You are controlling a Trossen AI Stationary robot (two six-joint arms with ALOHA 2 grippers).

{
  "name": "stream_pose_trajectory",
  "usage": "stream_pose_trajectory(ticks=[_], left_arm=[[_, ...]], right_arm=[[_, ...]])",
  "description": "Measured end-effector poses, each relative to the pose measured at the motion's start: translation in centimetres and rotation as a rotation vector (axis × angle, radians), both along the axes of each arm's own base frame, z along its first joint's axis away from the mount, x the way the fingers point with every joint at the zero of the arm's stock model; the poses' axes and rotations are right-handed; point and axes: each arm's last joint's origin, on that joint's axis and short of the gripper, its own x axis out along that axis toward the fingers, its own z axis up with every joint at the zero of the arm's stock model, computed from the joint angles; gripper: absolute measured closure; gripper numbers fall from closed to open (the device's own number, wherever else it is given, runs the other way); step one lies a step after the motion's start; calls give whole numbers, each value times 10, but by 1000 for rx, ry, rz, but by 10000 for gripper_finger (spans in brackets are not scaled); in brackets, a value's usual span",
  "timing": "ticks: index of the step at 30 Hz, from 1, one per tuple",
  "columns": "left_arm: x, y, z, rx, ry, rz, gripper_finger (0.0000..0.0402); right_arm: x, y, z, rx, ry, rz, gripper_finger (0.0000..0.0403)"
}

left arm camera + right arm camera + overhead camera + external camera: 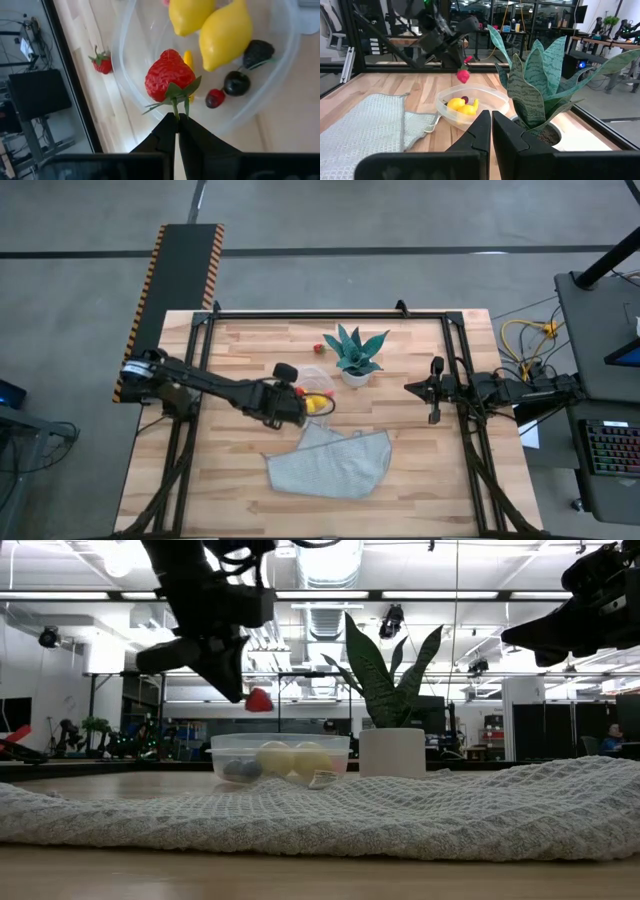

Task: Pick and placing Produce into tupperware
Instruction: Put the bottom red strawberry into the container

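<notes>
Placement is in hand: the left pincer [177,120], closed on a strawberry's [169,81] stem, hangs over the tupperware [131,85]. Next it should lower and release. The right pincer [491,120] waits closed.

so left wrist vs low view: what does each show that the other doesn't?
Left wrist only: a second strawberry lying on the table outside the container, and small dark and red pieces in it; the left gripper pinches the held strawberry's stem.

Low only: the grey cloth in front, the potted plant beside the container, the right arm raised.

Both: the held strawberry above the clear container, lemons inside.
</notes>
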Motion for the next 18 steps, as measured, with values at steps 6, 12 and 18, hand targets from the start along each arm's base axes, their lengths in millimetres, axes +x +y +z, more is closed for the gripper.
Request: stream_pose_trajectory(ticks=[6,12,18], left_arm=[[3,16,-1,-17,21,2,401],[2,23,-4,-39,46,-3,401],[4,25,-5,-111,37,-13,401]], right_arm=[[0,0,0,0,1,0,394],[0,0,-1,-1,8,0,394],[0,0,-1,-1,8,0,394]])
